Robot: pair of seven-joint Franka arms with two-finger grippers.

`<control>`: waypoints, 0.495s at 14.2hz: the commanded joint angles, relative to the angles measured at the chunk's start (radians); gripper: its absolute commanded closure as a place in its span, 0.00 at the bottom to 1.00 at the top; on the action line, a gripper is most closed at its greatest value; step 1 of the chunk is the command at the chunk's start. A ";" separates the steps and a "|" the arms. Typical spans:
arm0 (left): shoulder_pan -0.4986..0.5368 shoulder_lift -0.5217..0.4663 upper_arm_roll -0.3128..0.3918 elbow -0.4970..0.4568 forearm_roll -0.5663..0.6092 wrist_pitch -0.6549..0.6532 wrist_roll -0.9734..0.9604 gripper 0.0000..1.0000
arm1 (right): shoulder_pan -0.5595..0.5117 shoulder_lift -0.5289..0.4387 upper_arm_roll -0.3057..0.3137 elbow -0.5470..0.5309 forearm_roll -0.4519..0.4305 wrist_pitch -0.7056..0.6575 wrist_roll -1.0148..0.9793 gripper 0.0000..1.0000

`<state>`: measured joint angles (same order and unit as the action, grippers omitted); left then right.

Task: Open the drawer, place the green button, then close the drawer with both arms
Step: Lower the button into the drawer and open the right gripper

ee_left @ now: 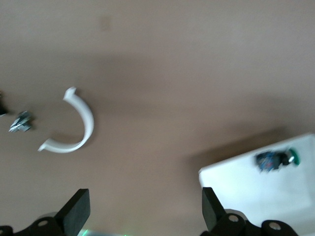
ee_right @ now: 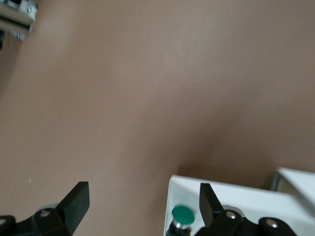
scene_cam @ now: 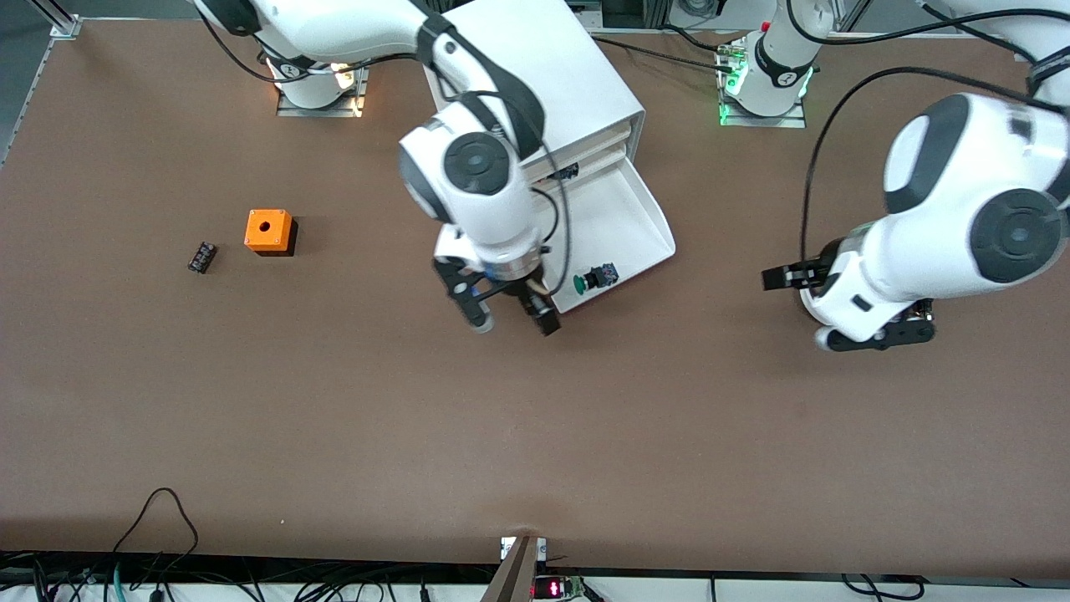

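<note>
The white cabinet [scene_cam: 535, 75] stands at the robots' side of the table. Its lower drawer [scene_cam: 644, 213] is pulled out toward the front camera. The button [scene_cam: 595, 278], black with a green cap, lies on its side in the drawer near its front edge. My right gripper [scene_cam: 506, 313] is open and empty, high over the table beside the drawer's front corner; the right wrist view shows the gripper [ee_right: 142, 209], the button [ee_right: 182, 215] and the drawer [ee_right: 236, 196]. My left gripper [scene_cam: 840, 305] is open and empty, high over the table toward the left arm's end; the left wrist view shows the gripper [ee_left: 142, 211], the drawer [ee_left: 236, 187] and the button [ee_left: 275, 159].
An orange cube with a hole [scene_cam: 269, 231] and a tiny black ribbed part [scene_cam: 201, 257] lie toward the right arm's end. In the left wrist view a white curved piece [ee_left: 81, 123] and a small metal part [ee_left: 20, 123] lie on the table.
</note>
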<state>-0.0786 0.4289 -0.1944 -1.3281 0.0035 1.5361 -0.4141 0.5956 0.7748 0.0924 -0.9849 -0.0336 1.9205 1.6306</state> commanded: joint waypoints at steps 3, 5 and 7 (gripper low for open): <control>0.002 -0.084 -0.092 -0.336 0.024 0.362 -0.228 0.00 | -0.173 -0.089 0.018 -0.020 0.107 -0.142 -0.335 0.01; -0.024 -0.050 -0.112 -0.435 0.024 0.517 -0.323 0.00 | -0.233 -0.120 0.018 -0.044 0.129 -0.170 -0.467 0.01; -0.073 -0.041 -0.111 -0.529 0.039 0.674 -0.417 0.00 | -0.299 -0.153 0.018 -0.092 0.159 -0.173 -0.594 0.01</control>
<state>-0.1153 0.4104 -0.3049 -1.7462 0.0038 2.0804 -0.7350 0.3567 0.6788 0.0923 -0.9972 0.0896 1.7552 1.1518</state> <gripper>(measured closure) 0.000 0.004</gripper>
